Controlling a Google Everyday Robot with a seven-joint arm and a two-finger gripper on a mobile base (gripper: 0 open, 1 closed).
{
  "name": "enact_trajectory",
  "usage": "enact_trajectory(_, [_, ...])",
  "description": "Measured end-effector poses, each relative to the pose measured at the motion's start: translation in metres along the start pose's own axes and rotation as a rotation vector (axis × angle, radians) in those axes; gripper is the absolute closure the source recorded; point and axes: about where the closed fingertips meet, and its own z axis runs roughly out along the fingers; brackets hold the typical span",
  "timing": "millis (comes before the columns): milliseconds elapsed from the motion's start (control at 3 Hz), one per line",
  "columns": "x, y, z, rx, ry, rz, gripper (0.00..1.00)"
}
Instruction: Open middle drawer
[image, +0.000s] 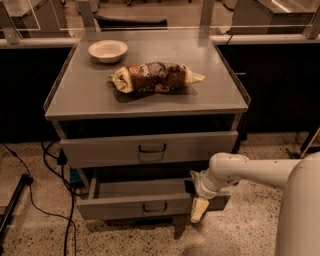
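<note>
A bowl (107, 50) sits on the cabinet top (220, 95), in the back left corner. A snack bag (155, 77) lies near the middle of the top, in front of the bowl and to its right. Under the top is the upper drawer (110, 150). Below that is the middle drawer (120, 206), which sticks out farther toward the front. The gripper (199, 210) is at the right end of the middle drawer's front, just beside it. The arm (260, 172) is to the right of it.

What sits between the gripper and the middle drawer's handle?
In the camera view, only bare front panel of the middle drawer runs from its handle to the gripper, which hangs at the drawer's right end.
</note>
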Motion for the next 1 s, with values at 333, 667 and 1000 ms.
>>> enact_trajectory(333, [0.000, 0.000, 0.000, 0.000, 0.000, 0.000, 0.00])
enact_trajectory(667, [0.004, 0.001, -0.021, 0.016, 0.015, 0.016, 0.00])
enact_trajectory(1000, [0.007, 0.001, -0.039, 0.027, 0.027, 0.034, 0.00])
